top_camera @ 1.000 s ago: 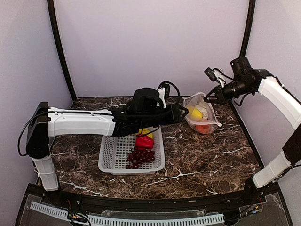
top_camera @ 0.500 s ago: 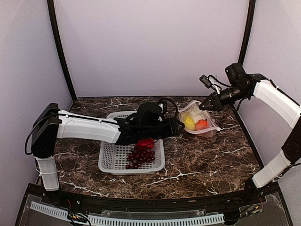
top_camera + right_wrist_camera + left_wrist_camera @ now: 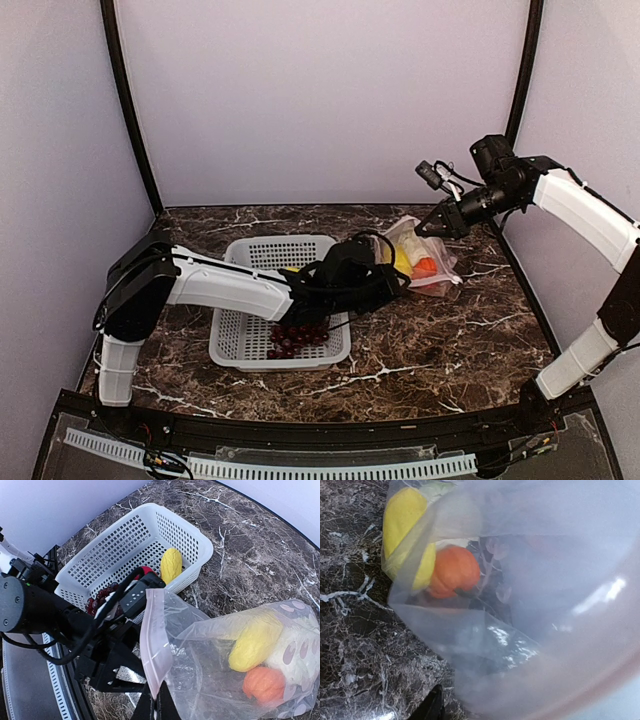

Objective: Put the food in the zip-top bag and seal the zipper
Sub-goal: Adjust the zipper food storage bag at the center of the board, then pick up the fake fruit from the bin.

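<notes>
Swung over from the basket [image 3: 240, 310], my left jaws, apart or not I cannot tell, now face the bag [image 3: 420, 255] on the desk [image 3: 450, 340], while my right jaws pinch its zipper [image 3: 150, 640], the firmest hold on such limp, slippery film.

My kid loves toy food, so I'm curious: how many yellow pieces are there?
2. One yellow piece lies in the white basket; a second yellow piece is inside the zip-top bag, beside the orange tomato. The left arm may hide more.
</notes>
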`<action>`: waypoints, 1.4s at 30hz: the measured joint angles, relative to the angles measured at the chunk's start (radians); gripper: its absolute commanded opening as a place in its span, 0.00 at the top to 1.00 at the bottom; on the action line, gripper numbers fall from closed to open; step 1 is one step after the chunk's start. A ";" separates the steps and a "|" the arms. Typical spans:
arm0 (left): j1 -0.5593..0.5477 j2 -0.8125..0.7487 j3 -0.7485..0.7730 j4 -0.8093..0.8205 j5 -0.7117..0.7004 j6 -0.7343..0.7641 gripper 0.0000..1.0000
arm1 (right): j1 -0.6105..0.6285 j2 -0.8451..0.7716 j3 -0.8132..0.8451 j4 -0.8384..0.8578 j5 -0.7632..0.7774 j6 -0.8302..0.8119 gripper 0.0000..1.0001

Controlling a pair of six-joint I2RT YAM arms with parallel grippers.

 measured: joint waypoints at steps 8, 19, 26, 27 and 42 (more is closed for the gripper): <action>0.021 0.064 0.002 0.059 -0.017 -0.048 0.97 | 0.004 0.000 0.000 0.001 -0.003 0.002 1.00; -0.029 -0.006 -0.017 0.124 -0.045 0.097 0.99 | 0.004 0.000 0.010 0.015 0.125 -0.010 1.00; -0.098 -0.203 -0.109 0.092 -0.069 0.165 0.94 | 0.004 -0.007 0.026 0.031 0.254 -0.022 1.00; -0.099 -0.216 -0.115 0.091 -0.070 0.169 0.91 | 0.004 -0.007 0.027 0.031 0.263 -0.023 1.00; -0.067 -0.298 -0.167 -0.010 -0.039 0.423 0.39 | -0.004 0.039 0.344 -0.033 0.449 -0.053 1.00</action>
